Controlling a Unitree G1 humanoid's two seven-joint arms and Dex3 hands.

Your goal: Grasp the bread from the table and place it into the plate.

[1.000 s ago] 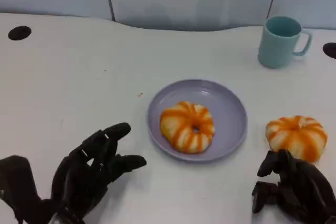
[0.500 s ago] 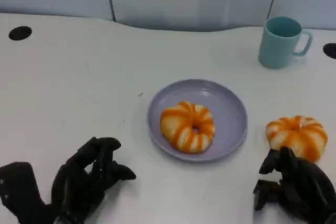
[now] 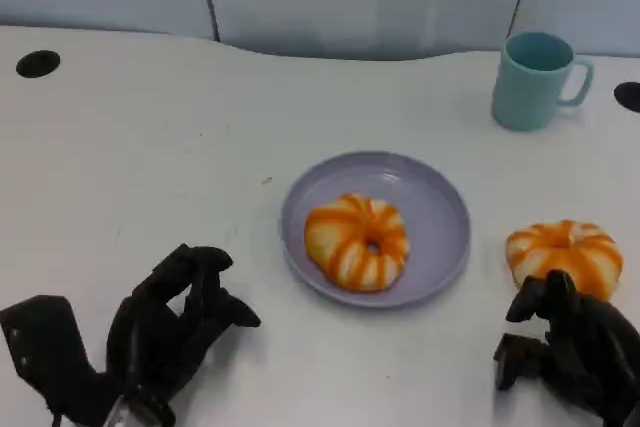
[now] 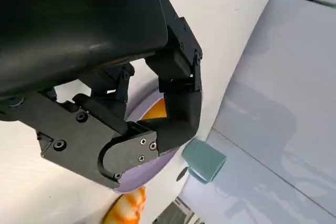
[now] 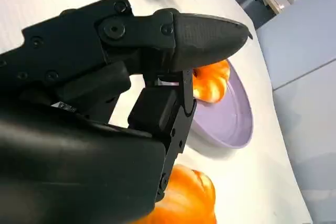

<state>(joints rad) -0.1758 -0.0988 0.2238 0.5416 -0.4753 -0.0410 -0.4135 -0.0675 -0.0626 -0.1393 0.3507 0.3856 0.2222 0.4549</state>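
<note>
While both robot hands (image 3: 170, 332) (image 3: 570, 347) stay empty, orange-striped round bread (image 3: 564, 259) lies beside the plate (image 3: 440, 217).

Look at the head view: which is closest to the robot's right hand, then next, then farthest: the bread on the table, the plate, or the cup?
From the right hand:
1. Bread on the table, just ahead of it.
2. Plate, middle of table.
3. Cup, far back.

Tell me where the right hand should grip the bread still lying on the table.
Grip the bread on the table across its rounded outer sides, coming down from above. It lies flat, domed, clear of the plate, with the right hand just at its near edge.
</note>
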